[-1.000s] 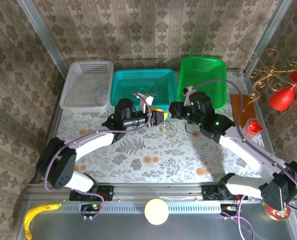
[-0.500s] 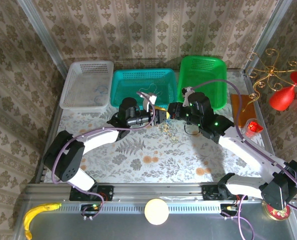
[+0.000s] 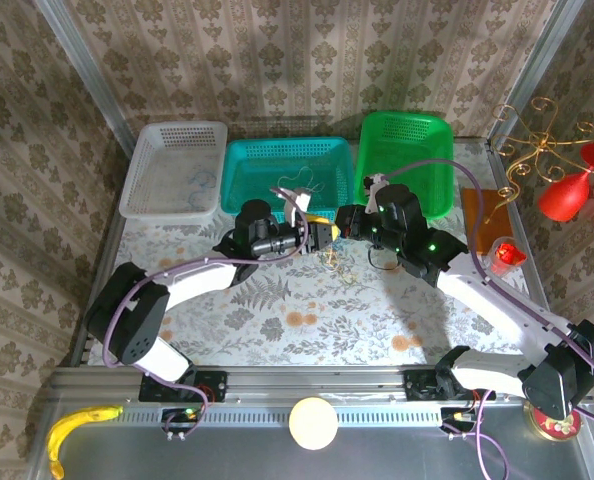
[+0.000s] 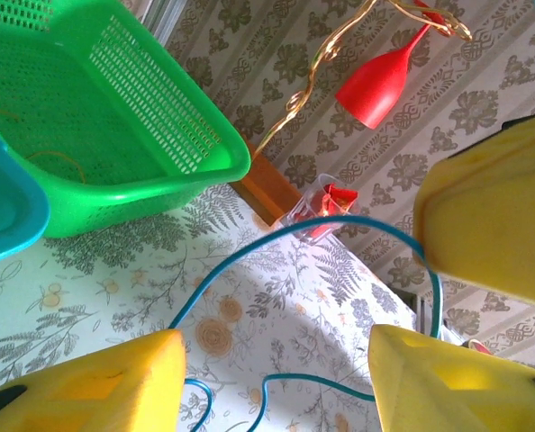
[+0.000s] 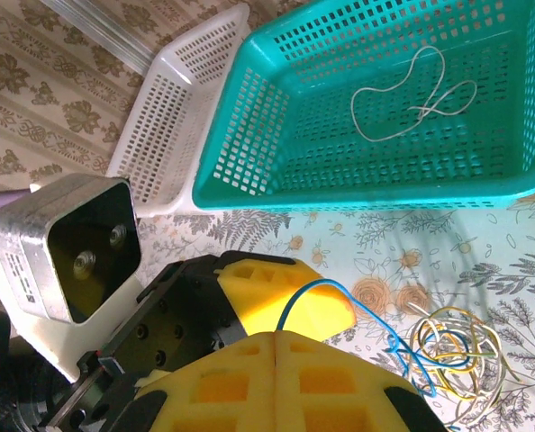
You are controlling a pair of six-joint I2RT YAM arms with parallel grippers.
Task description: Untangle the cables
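My right gripper (image 5: 276,340) is shut on a blue cable (image 5: 340,292) that arches out of its yellow pads and runs down to a small tangle of blue, yellowish and whitish cables (image 5: 448,353) on the floral table. My left gripper (image 4: 276,378) is open just beside it, and the blue cable (image 4: 340,223) loops loosely between its yellow fingers (image 4: 96,387) without being pinched. From above, the left gripper (image 3: 322,232) and right gripper (image 3: 349,222) nearly touch, with the tangle (image 3: 335,262) just in front of them. A whitish cable (image 5: 412,99) lies in the teal basket (image 5: 249,117).
Three baskets line the back: white (image 3: 172,170), teal (image 3: 287,205), green (image 3: 407,130). A red glass (image 3: 567,195) and gold wire ornament stand at the right. An orange-brown block (image 3: 482,215) lies by the green basket. A banana (image 3: 72,430) lies on the near metal ledge.
The left arm has shifted a little to the right, but its gripper has barely moved and is still close to the right gripper. The right arm has kept still, holding the blue cable.
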